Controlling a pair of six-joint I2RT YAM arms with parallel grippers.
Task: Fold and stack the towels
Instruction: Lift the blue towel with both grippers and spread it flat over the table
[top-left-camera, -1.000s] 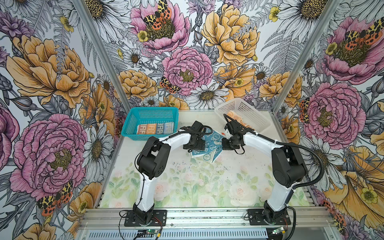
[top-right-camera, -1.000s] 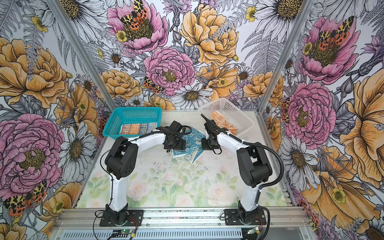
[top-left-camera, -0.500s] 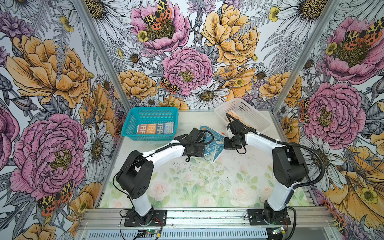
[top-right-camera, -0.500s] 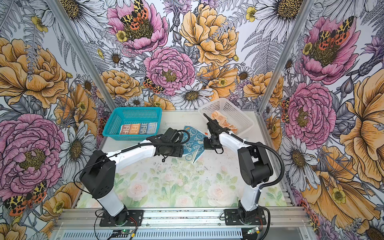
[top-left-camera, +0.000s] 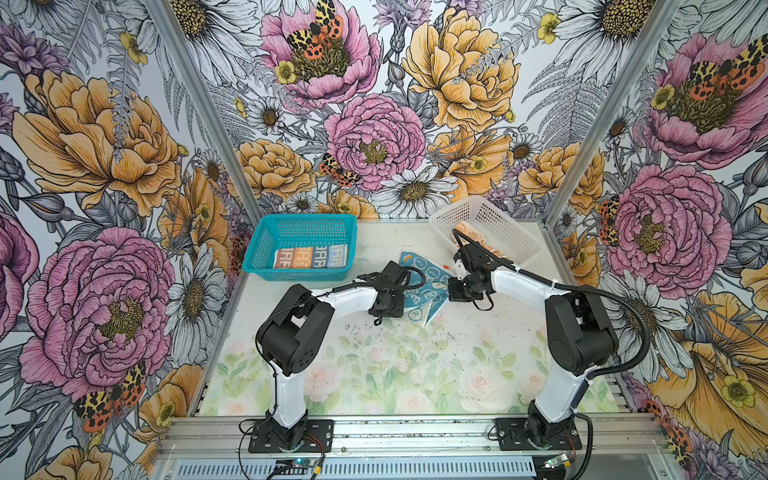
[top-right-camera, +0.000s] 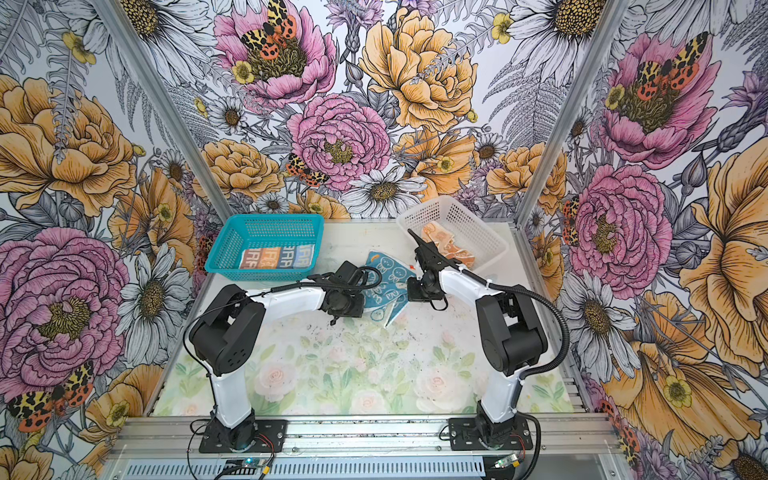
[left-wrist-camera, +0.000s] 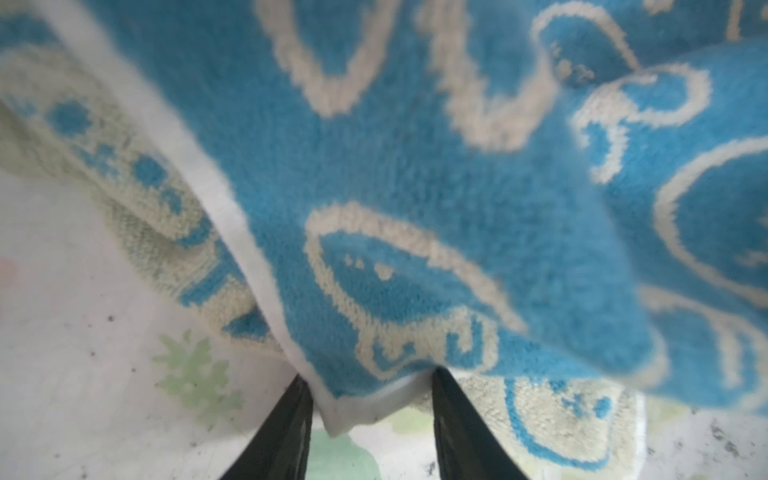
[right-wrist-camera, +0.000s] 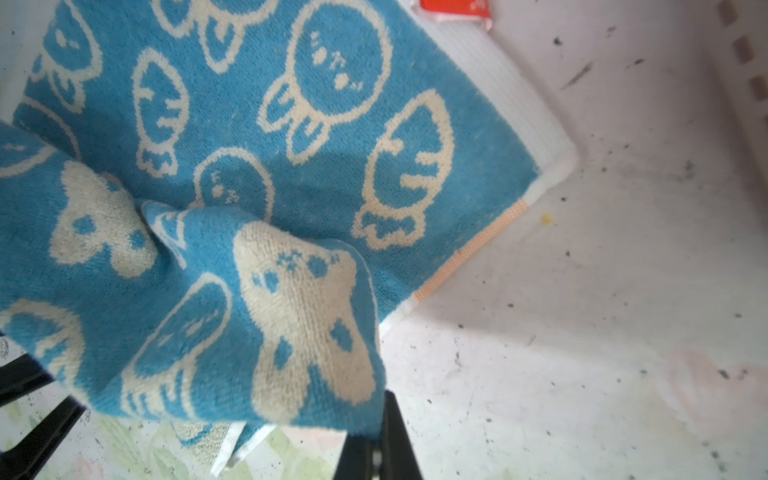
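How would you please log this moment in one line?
left jaws: apart around teal bunny towel corner | right jaws: shut on same towel | lettered towel: in teal basket | peach towel: in white basket

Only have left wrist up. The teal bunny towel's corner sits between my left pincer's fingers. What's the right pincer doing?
Observer: The right pincer is shut on a bunched fold of the teal bunny towel.
Operator: Anything folded yet?
Observer: Yes, the lettered towel lies folded in the teal basket.
Operator: And the third towel?
Observer: The peach-orange towel lies crumpled in the white basket, behind the right arm.
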